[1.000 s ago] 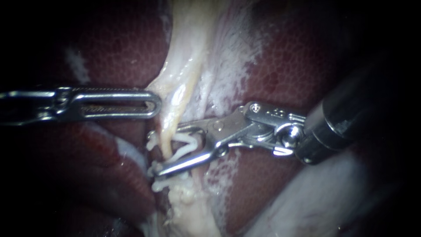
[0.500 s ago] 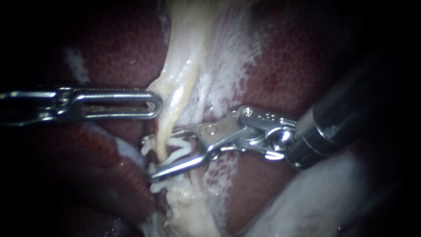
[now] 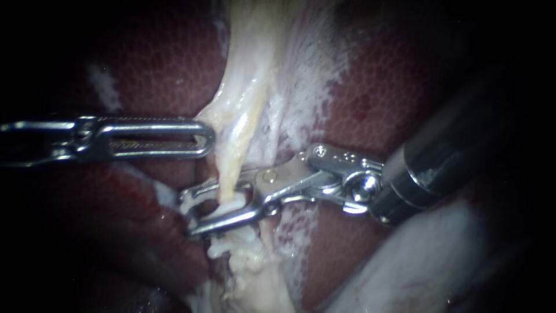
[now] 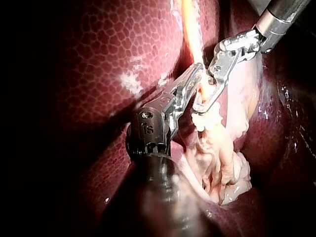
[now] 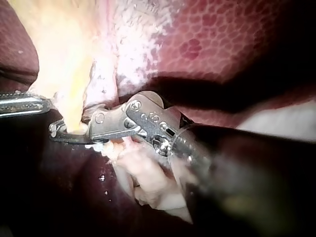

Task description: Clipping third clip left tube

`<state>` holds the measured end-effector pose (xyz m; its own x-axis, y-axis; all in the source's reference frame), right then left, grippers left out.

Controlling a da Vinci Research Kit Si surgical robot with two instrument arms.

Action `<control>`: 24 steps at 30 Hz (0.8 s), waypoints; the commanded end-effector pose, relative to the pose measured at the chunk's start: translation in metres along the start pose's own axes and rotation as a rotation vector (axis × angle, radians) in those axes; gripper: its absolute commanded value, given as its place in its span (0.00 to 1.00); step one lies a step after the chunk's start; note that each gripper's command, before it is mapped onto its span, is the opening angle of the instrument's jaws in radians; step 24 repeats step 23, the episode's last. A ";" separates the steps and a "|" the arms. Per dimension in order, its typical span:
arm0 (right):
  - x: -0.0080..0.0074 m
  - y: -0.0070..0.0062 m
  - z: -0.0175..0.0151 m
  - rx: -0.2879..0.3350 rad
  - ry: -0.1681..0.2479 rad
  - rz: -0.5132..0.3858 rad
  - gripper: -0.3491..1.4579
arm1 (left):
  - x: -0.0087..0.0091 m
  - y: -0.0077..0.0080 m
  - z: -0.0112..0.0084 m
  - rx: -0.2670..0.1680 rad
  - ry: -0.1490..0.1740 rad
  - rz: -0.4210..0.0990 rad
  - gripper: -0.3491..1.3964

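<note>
The pale yellow left tube [image 3: 234, 145] runs down the middle over the liver [image 3: 376, 75]. My right instrument [image 3: 189, 212] reaches across it from the right. Its jaws straddle the tube and are still partly open, closing on a white clip [image 3: 233, 203] that wraps the tube. Another white clip [image 3: 219, 250] sits on the tube just below the jaws. My left instrument [image 3: 204, 138] lies level from the left, its slotted jaws shut on the pale tissue [image 3: 211, 119] at the tube's edge. In the left wrist view my left instrument [image 4: 195, 79] meets the tube [image 4: 190, 29] beside my right instrument [image 4: 203, 101].
Dark red liver lies on both sides of the tube. A pale whitish fold of tissue [image 3: 417, 261] fills the lower right under the right shaft. Frayed white tissue [image 3: 255, 278] hangs along the tube's lower end.
My right instrument has slid left along its line across the tube. Its jaws have drawn closer together, squeezing the white clip flatter. The left instrument has held still.
</note>
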<state>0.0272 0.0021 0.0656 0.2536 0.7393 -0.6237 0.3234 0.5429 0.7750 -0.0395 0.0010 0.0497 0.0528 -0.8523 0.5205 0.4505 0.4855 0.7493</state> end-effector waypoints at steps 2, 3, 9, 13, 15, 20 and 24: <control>0.0006 0.0004 -0.0010 0.003 0.002 0.002 0.00 | 0.0000 0.0000 0.0000 0.001 0.000 0.000 0.00; 0.0008 0.0006 -0.0013 0.004 0.002 0.003 0.00 | 0.0000 0.0000 0.0000 0.001 0.000 0.000 0.00; 0.0004 0.0007 -0.0019 -0.013 0.006 0.001 0.00 | 0.0000 0.0000 0.0000 0.001 0.000 0.000 0.00; 0.0001 0.0006 -0.0015 -0.013 0.005 -0.001 0.00 | 0.0000 0.0000 0.0000 0.001 0.000 0.000 0.00; 0.0001 0.0006 -0.0015 -0.013 0.004 -0.001 0.00 | 0.0000 0.0000 0.0000 0.001 0.000 0.000 0.00; -0.0001 0.0006 -0.0015 -0.013 0.004 -0.002 0.00 | 0.0000 0.0000 0.0000 0.000 0.000 0.000 0.00; -0.0002 0.0006 -0.0014 -0.012 0.003 -0.003 0.00 | 0.0000 0.0000 0.0001 0.000 0.000 0.000 0.00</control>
